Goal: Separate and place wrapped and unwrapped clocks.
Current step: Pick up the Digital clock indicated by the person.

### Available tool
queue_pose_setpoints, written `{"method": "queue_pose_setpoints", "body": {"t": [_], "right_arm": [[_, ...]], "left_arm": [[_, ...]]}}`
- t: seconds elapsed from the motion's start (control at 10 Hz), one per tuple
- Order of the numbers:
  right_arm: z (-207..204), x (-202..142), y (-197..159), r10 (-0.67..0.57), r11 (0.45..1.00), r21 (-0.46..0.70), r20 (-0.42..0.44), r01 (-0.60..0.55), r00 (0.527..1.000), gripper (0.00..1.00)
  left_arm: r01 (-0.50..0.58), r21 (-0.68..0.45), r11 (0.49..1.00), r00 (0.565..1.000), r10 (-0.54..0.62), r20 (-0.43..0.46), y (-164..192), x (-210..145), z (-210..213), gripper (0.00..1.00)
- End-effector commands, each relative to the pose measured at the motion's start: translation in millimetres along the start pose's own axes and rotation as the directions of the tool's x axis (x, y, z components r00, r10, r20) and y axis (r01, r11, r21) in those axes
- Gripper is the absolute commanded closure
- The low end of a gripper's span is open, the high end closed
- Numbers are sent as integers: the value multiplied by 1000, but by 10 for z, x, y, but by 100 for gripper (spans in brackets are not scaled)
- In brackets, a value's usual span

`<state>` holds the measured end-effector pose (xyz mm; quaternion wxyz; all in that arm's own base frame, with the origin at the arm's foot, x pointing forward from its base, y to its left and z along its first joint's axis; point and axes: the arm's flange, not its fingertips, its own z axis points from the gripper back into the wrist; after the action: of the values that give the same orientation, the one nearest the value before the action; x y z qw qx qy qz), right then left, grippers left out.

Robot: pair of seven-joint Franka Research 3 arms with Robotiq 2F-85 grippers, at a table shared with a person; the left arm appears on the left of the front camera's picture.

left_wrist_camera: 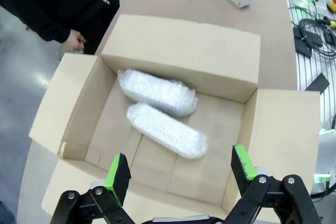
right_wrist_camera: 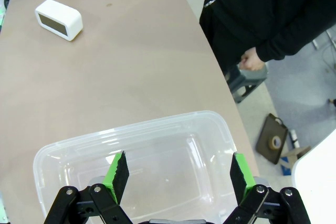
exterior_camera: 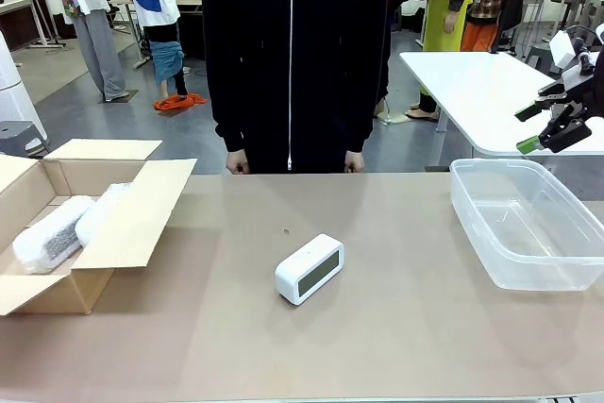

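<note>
Two wrapped clocks (left_wrist_camera: 160, 94) lie touching in the cardboard box (left_wrist_camera: 184, 51) beneath the spread left gripper (left_wrist_camera: 178, 169), while the right gripper (right_wrist_camera: 176, 169), spread over the clear tub (right_wrist_camera: 131, 125), would best straddle the bare clock (exterior_camera: 310, 269) mid-table across its narrow depth.

a brown bench (exterior_camera: 406, 337) is seen running the full width of the front view. an open cardboard box (exterior_camera: 142, 209) is set on its left end, with the flaps spread outward. a bare white clock (exterior_camera: 310, 269) is laid near the middle, well apart from the box, its dark screen turned toward the near edge. a small dark speck (exterior_camera: 286, 230) is seen just beyond it. a clear plastic tub (exterior_camera: 547, 276) is placed on the right end.
</note>
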<state>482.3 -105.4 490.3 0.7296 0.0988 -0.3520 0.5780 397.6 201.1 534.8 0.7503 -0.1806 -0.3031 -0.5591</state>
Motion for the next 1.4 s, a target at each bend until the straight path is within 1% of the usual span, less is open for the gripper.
{"method": "queue_pose_setpoints", "body": {"t": [0.0, 0.1, 1.3], "right_arm": [[1, 0, 3, 10, 1000, 3, 2, -10, 1000, 0], [1, 0, 3, 10, 1000, 3, 2, -10, 1000, 0], [1, 0, 3, 10, 1000, 3, 2, -10, 1000, 0]], "left_arm": [[-19, 25, 999, 999, 20, -36, -14, -72, 13, 0], [0, 0, 1000, 1000, 0, 0, 0, 0, 0, 0], [0, 0, 1000, 1000, 0, 0, 0, 0, 0, 0]]}}
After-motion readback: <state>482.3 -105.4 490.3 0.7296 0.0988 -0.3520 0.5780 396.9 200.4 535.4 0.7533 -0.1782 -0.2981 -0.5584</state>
